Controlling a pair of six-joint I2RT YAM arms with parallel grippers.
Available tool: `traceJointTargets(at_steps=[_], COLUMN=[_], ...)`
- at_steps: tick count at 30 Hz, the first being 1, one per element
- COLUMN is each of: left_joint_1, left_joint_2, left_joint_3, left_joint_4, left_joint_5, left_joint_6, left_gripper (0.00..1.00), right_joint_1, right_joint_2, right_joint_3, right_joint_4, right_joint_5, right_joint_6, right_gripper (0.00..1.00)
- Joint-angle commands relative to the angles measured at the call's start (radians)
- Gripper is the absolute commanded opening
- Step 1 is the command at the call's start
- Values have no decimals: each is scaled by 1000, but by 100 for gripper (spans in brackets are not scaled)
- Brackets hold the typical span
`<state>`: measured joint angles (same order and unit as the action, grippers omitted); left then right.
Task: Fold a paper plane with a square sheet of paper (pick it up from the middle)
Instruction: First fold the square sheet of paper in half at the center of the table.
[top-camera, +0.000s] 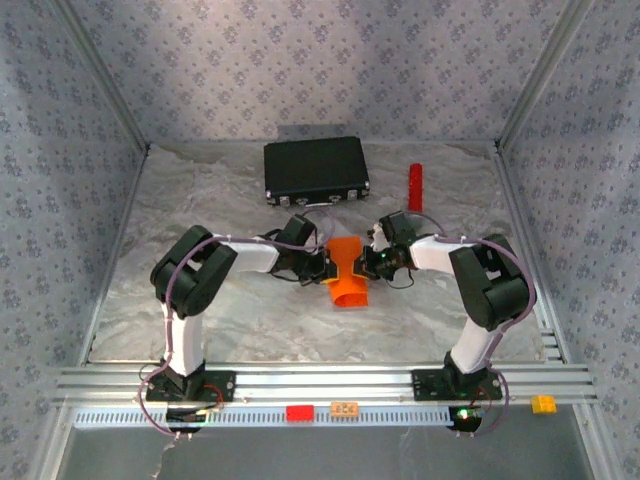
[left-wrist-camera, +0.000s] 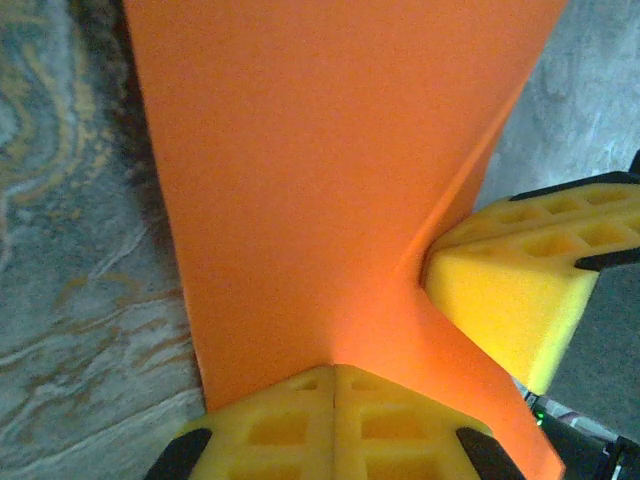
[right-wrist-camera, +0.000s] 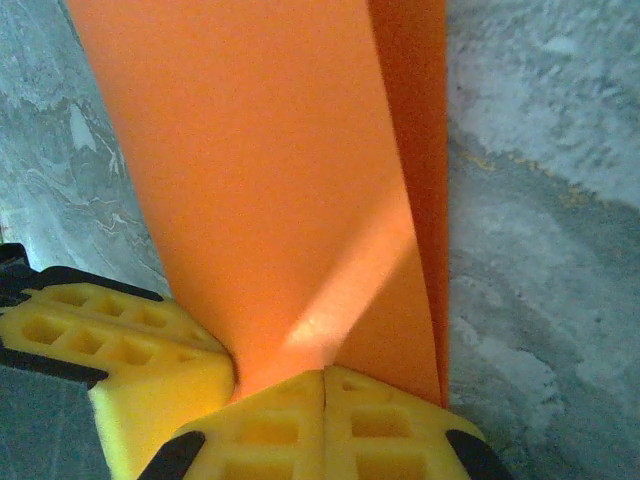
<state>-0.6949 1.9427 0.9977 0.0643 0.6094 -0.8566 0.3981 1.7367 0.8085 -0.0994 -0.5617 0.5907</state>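
One high camera behind me, one on each wrist.
The top view looks down and away over my bases across the table (top-camera: 230, 310), from well back. Each wrist camera sits tight behind its tool: my left gripper (left-wrist-camera: 333, 395) faces right, my right gripper (right-wrist-camera: 325, 395) faces left. All three share the orange sheet of paper (top-camera: 348, 282) between them.
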Motion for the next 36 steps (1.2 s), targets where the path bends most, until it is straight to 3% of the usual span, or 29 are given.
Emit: traceJointTargets(at_steps=[1, 12, 17, 22, 36], left_joint_1=[0, -2, -23, -40, -48], left_joint_2=[12, -104, -83, -49, -75], left_joint_3=[-56, -9, -15, -65, -197], left_joint_4=[-56, -5, 66, 102, 36], left_joint_5=[-40, 6, 64, 52, -37], left_joint_6=[52, -10, -67, -90, 37], left_gripper=[0, 2, 2, 2, 0], right_joint_1=[2, 1, 0, 0, -1], right_joint_2=[18, 7, 8, 4, -9], right_joint_3=[-48, -52, -53, -54, -65], right_joint_4=[-109, -110, -107, -109, -99], right_joint_5=[88, 97, 94, 96, 110], right_joint_6=[12, 13, 13, 12, 21], right_gripper=[0, 0, 0, 0, 0])
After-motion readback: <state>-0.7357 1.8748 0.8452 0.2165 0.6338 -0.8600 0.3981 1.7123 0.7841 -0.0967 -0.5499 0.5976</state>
